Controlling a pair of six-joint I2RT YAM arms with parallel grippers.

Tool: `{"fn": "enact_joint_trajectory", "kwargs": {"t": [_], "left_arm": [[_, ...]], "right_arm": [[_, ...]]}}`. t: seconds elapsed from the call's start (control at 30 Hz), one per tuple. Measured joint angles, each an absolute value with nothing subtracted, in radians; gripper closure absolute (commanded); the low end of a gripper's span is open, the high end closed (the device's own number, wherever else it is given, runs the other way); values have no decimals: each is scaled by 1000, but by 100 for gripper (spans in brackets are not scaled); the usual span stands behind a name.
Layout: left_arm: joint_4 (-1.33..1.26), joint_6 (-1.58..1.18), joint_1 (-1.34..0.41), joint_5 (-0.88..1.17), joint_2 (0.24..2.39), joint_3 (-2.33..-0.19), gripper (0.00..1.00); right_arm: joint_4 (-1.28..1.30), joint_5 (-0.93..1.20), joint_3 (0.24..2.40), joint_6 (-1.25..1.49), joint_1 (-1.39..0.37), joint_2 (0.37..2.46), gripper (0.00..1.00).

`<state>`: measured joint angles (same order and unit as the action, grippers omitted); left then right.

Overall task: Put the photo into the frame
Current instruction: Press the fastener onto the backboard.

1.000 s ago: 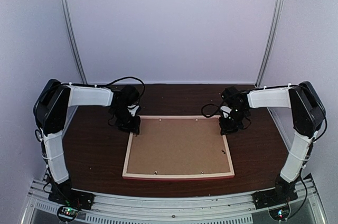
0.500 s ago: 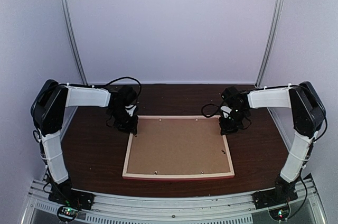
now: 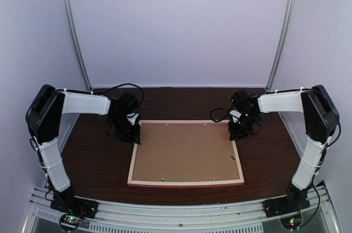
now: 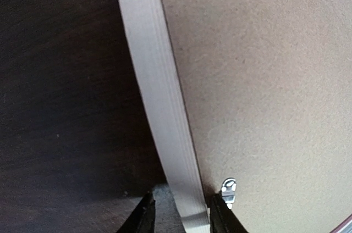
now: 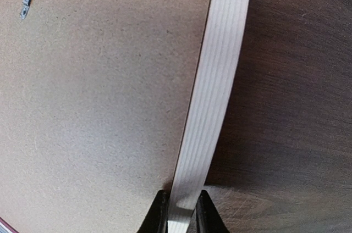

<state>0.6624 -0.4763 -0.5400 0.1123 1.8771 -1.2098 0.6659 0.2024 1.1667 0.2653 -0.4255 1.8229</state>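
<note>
Left arm swung outward; left hand (image 4: 183, 217) now straddles left rail of pink-rimmed pale-wood rectangular frame (image 3: 187, 181), fingers (image 4: 143, 219) apart, gap one side; right hand (image 5: 180, 211) clamped on right rail. Frame face-down between hands, long axis hand-to-hand; photo hidden.

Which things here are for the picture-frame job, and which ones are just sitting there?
For the job:
- the frame, lying back up
- the brown backing board inside it
- the metal clips on the frame's back
- the left gripper and the right gripper, each astride a frame rail
- no photo shows

Just there:
- the dark table
- the white walls
</note>
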Motion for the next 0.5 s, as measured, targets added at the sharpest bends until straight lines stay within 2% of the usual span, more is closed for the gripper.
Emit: {"fn": "enact_joint_trajectory", "kwargs": {"t": [0.5], "left_arm": [[724,-482,-539,86,1829,-1217,44]], "right_arm": [[665,204,1166,269,-425,1823,86]]}}
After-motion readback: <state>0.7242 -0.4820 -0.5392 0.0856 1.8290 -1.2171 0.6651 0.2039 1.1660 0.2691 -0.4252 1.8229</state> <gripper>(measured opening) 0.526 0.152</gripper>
